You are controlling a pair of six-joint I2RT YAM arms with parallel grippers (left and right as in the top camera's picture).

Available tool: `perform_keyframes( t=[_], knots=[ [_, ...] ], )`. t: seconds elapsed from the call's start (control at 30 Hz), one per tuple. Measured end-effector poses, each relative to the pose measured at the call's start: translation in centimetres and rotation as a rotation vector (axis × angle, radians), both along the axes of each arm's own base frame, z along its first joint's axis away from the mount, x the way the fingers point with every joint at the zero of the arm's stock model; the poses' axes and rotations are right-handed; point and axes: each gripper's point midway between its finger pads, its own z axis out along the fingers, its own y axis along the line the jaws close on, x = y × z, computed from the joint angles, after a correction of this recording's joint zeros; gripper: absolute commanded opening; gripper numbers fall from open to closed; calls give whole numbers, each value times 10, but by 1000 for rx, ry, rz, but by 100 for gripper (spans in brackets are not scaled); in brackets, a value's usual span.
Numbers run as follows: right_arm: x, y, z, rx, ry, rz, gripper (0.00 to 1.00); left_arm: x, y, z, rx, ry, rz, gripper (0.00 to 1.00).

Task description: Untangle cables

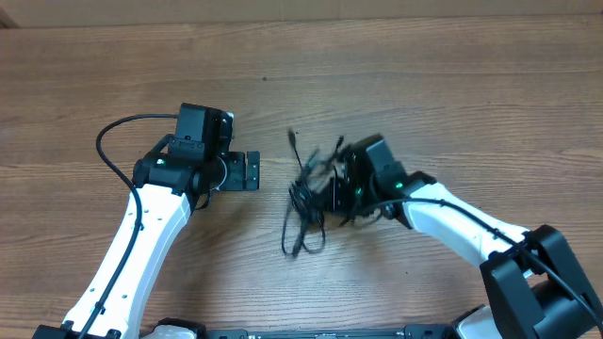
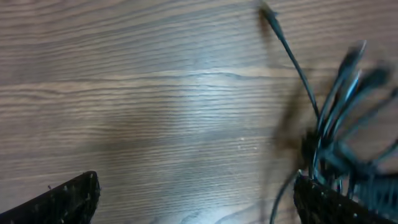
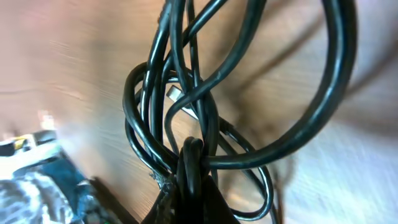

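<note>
Several thin black cables lie knotted in one clump near the middle of the wooden table. The clump's long axis runs from a free plug tip on the far side down to slack loops toward the robot's edge.

The right gripper sits against the clump's right flank. The right wrist view shows its jaws pinched fully together on a bunch of strands, with loops fanning out beyond the pinch. The pinched strands are lifted off the wood.

The left gripper stands just beside the clump on its left, apart from it, with its jaws spread wide and holding nothing. In the left wrist view the cords crowd the right edge, close to one fingertip.

The tangle thus lies between the two arms, gripped on its right and a short reach from the left gripper. The coming move likely turns on the left gripper crossing that gap to take a separate strand, perhaps the one ending in the free tip, so the two can pull apart. No container is in view.
</note>
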Motion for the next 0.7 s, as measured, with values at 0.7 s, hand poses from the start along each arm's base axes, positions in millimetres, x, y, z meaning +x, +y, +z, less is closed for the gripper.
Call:
perform_keyframes(
  t=[0.7],
  knots=[
    [68, 22, 87, 274, -576, 192, 4, -18, -70, 22, -293, -41, -425, 100]
  ],
)
